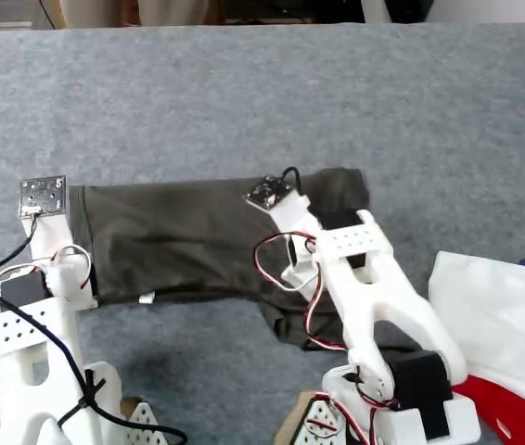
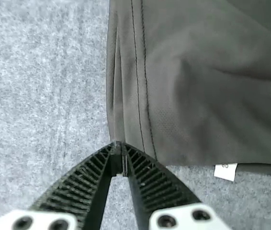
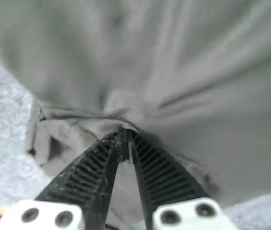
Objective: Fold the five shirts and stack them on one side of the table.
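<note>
Dark olive cloth shirt (image 1: pixel 188 236) mid-frame, half-folded; left gripper (image 2: pixel 121 148), right gripper (image 3: pixel 125 136) each clamped tight on its edge. White cloth garment (image 1: pixel 504 306) lower right looks unfolded; stacking likely not begun.

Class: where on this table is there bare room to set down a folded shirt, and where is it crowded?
Free: the grey strip of table beyond the dark shirt, and the patch left of it. Crowded: the near edge, with left arm, right arm and the white shirt over a red one.
</note>
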Controlling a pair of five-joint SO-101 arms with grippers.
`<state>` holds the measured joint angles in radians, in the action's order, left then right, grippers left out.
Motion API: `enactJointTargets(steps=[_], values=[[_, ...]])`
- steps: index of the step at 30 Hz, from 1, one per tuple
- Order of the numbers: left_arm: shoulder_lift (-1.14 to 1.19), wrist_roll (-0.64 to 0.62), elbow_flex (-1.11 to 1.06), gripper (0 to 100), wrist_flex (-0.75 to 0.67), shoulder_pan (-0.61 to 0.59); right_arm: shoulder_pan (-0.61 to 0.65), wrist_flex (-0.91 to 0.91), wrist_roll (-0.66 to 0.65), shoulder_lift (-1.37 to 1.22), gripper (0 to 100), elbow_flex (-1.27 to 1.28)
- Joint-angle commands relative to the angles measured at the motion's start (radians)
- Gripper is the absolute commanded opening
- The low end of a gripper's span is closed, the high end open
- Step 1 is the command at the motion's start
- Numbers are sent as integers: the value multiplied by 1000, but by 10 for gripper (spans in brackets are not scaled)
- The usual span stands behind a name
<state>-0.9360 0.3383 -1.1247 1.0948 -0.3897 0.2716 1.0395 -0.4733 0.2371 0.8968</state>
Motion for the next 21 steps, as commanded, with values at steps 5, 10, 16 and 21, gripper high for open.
enactJointTargets(steps=[5, 10, 16, 21], values=[[-15, 5, 9, 19, -5, -11, 15, 83, -11, 91, 4, 15], [-15, 5, 14, 19, -6, -11, 15, 209, -118, 202, 4, 15], [-15, 5, 14, 19, -12, -9, 58, 267, -273, 285, 4, 93], [-15, 5, 14, 19, -12, -9, 67, 302, -318, 320, 4, 58]])
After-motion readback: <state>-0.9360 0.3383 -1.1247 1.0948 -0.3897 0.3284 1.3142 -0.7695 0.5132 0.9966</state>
